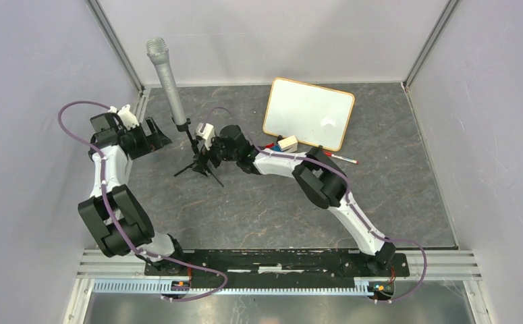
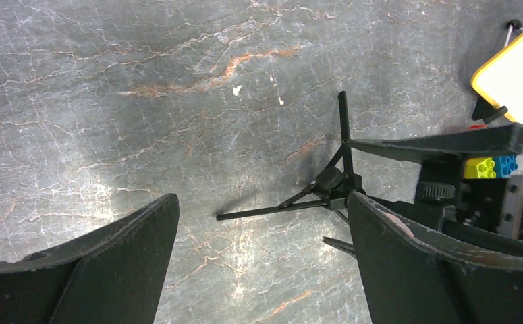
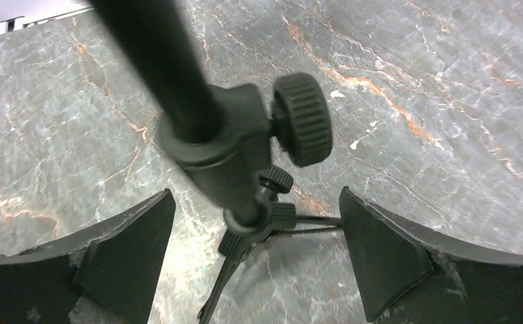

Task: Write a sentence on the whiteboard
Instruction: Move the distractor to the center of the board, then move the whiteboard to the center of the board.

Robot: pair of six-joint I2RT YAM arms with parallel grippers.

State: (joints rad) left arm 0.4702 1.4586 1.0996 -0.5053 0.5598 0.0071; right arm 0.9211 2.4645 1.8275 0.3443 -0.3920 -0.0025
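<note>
Top external shows the whiteboard point(image 1: 309, 111) propped at the back, right of the microphone stand point(image 1: 198, 158), and it looks blank, with no sentence yet. The marker point(image 1: 344, 159) lies at its foot. My right gripper point(image 3: 255, 233) gapes wide, the stand between its fingers, gripping nothing. My left gripper point(image 2: 262, 223) is wide open and empty too. All the writing's ahead.

The tabletop point(image 1: 258, 216) looks like dark marbled stone, rust-veined, with a dull sheen. At one o'clock the whiteboard point(image 1: 309, 111) is glossy white in a pale wood frame. The microphone stand point(image 3: 231, 148) is matt black plastic with a ridged knob point(image 3: 302, 120). The left claw point(image 2: 262, 202) and right claw point(image 3: 255, 196) have matt black fingers, scuffed at the edges.
</note>
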